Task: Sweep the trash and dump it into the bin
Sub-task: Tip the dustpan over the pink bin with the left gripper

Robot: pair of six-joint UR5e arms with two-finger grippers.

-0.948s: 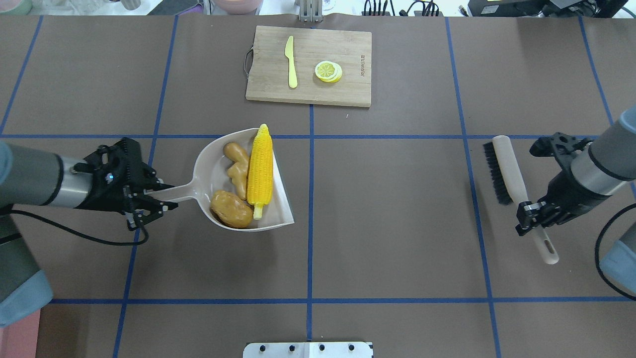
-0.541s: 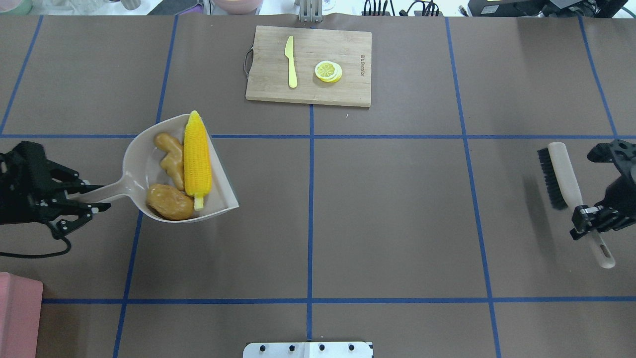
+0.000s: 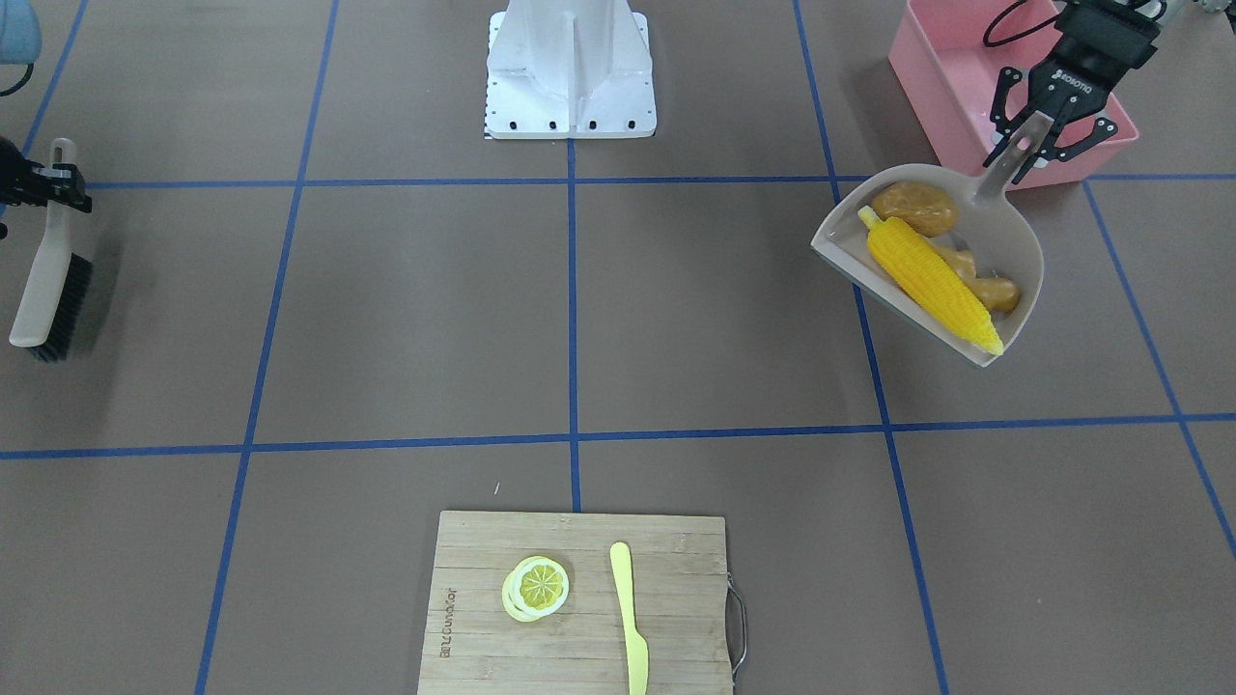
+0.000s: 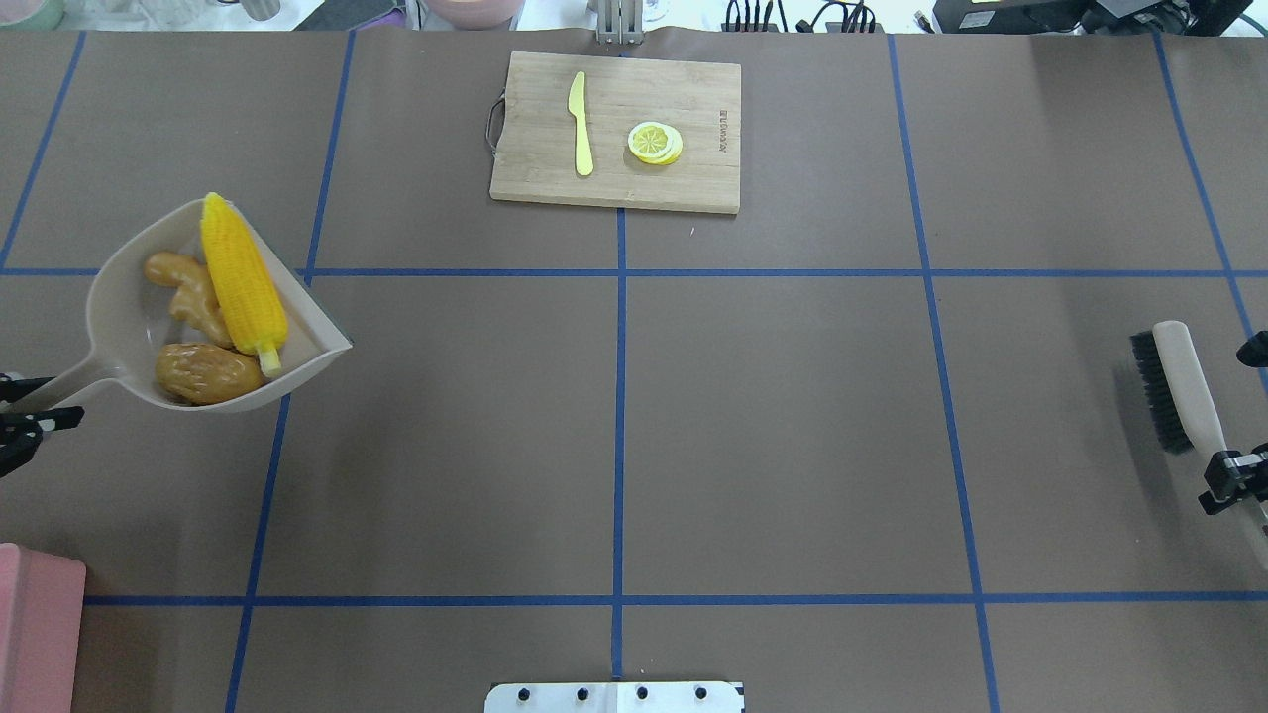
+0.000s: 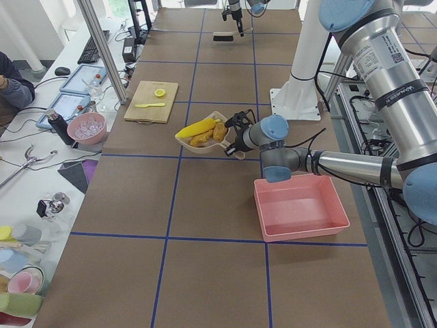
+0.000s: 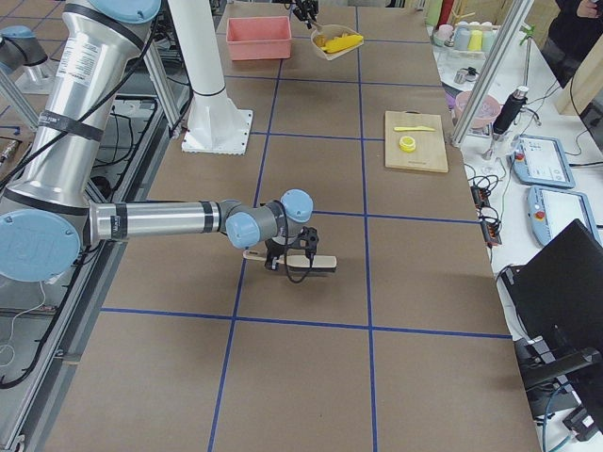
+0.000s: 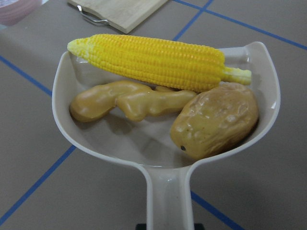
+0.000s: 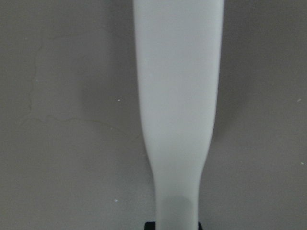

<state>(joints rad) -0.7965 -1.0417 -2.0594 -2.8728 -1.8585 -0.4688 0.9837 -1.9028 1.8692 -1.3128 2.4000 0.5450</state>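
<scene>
Left claw [image 3: 1028, 145] is clamped on the beige plastic dustpan [image 3: 1014, 236] handle, near the pink rectangular tub [image 3: 927, 77] rim; right claw [image 3: 56, 185] pinches the beige black-bristled brush [image 3: 43, 290] handle.

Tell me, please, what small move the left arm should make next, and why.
Probably swing the dustpan back toward the robot until it hangs over the pink bin. The left gripper is shut on its handle, the corn, ginger and potato all lie inside, and the pan's bowl is beside the bin, not above it.
</scene>
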